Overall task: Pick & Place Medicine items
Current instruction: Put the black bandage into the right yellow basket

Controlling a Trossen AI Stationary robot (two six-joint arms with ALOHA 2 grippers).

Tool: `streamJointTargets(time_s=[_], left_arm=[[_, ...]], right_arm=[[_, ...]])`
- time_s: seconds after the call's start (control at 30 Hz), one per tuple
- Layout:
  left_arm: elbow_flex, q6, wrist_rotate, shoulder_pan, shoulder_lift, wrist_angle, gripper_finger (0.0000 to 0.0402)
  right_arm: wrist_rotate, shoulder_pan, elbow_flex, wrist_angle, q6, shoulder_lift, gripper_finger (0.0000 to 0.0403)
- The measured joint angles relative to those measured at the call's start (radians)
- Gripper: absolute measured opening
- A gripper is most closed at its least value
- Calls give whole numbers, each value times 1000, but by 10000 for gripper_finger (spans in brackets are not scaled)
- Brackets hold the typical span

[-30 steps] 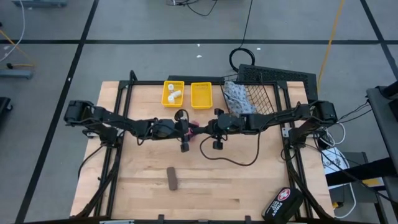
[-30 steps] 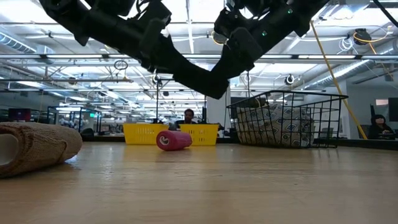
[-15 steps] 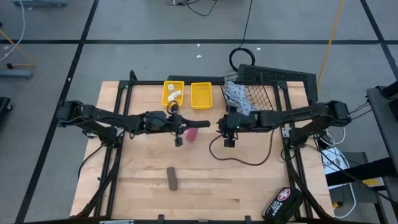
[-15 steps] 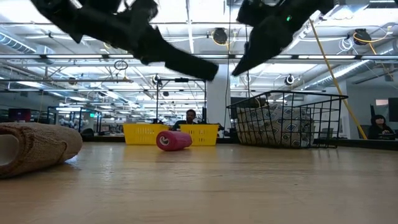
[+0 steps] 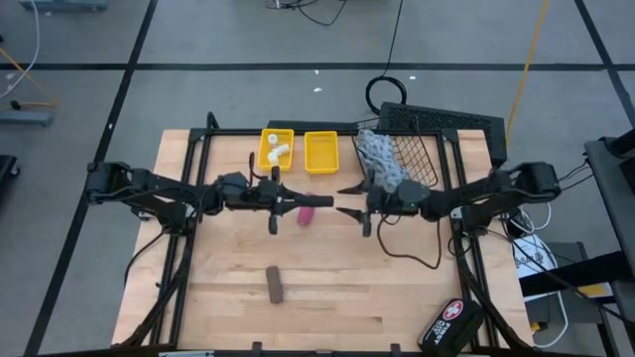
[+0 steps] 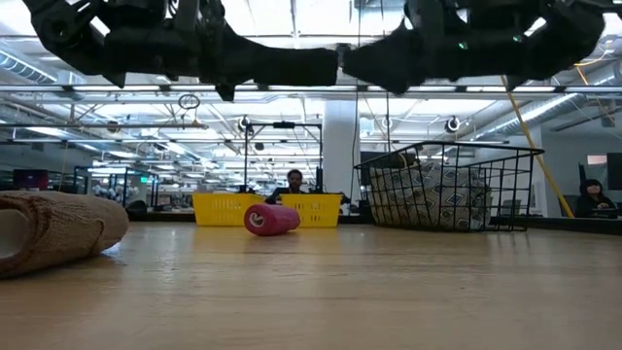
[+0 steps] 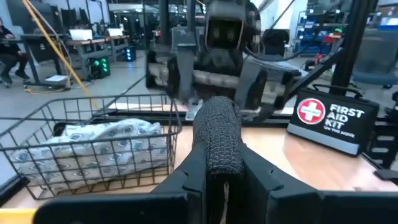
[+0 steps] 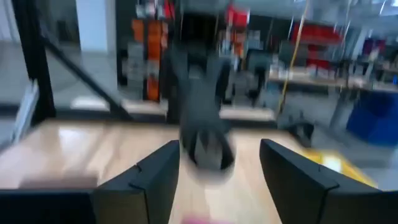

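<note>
Left gripper [image 5: 322, 200] above table [image 5: 397, 288] centre, fingers closed on a black roll. Right gripper [image 5: 349, 199] facing it, fingers spread wide, empty. Magenta tube [image 5: 305, 215] lying on table beneath left gripper, untouched

Two trays [image 5: 277, 149] [image 5: 320, 151] stand side by side at the table's [image 5: 228, 317] far edge, with the wire basket [image 5: 417, 149] to their right. The pouch [image 5: 380, 157] lies in the basket. The capsule tube [image 5: 306, 214] lies before the trays. The first aid case [image 5: 448, 323] sits at the near right corner.
</note>
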Motion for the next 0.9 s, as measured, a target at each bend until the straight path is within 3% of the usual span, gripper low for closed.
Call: streamJointTargets(time_s=[0.4, 0.57, 0.77, 0.9], left_arm=[[0, -18, 2, -9, 1, -3, 51], [0, -21, 2, -10, 1, -3, 51], [0, -40, -4, -11, 2, -12, 51], [0, -125, -31, -11, -3, -29, 83]], right_arm=[[-71, -2, 101, 25, -50, 133, 227], [-70, -2, 103, 24, -53, 131, 167], [-66, -4, 104, -23, -53, 130, 36], [-63, -5, 105, -37, -46, 131, 31]])
